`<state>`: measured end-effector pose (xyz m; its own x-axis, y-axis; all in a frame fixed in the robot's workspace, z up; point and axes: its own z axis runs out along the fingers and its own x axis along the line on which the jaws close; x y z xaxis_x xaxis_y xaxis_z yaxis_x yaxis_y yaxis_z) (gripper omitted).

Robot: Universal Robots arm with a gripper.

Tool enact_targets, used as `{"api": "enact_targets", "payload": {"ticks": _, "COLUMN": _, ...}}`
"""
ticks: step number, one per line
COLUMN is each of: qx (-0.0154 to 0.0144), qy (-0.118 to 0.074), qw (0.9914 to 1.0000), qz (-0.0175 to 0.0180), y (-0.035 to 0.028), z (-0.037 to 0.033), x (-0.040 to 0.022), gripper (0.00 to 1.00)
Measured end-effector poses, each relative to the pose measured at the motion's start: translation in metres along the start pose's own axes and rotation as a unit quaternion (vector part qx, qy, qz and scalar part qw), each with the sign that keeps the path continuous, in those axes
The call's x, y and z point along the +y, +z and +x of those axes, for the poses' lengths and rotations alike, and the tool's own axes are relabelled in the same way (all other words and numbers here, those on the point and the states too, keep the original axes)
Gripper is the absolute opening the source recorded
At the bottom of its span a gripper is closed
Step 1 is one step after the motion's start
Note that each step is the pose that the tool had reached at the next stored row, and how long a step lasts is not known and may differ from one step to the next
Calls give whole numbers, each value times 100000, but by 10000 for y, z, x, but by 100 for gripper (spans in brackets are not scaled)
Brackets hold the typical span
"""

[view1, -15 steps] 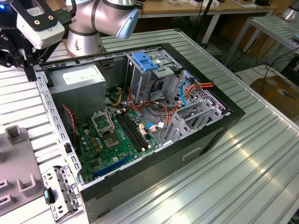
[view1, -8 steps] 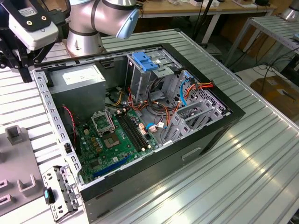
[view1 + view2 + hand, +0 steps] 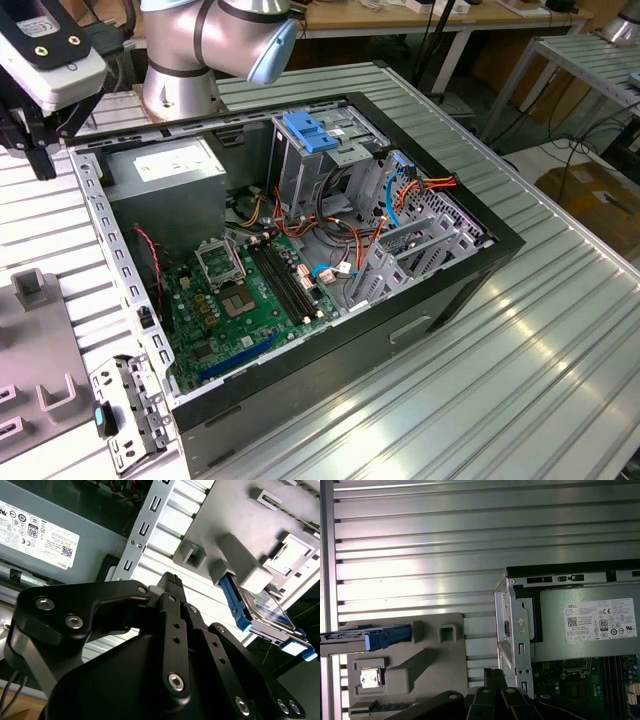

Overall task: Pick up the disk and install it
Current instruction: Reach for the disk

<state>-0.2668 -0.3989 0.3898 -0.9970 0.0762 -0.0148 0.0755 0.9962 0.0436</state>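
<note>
Black fingers [image 3: 170,580] of mine look pressed together, holding nothing. Beyond them the disk [image 3: 267,611] sits in the grey holder [image 3: 240,565] on the worktop [image 3: 470,540], not touched. Step in hand, I judge: the approach; grasping needs them opened first.

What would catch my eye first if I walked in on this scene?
First comes the open computer case in the middle of a ribbed metal table, with its green motherboard and coloured wires laid bare. The silver robot arm stands at the exterior view's upper left. In the second wrist view, the disk with blue rails sits in a grey holder beyond the black end effector.
</note>
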Motion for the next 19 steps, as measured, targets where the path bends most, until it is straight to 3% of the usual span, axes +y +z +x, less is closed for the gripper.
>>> {"api": "enact_targets", "payload": {"ticks": 6, "qx": 1, "qy": -2, "qw": 100000, "qz": 1, "y": 1, "z": 118, "x": -8, "gripper": 11}}
{"api": "enact_targets", "payload": {"ticks": 19, "qx": 2, "qy": -2, "qw": 100000, "qz": 2, "y": 3, "z": 157, "x": 2, "gripper": 11}}
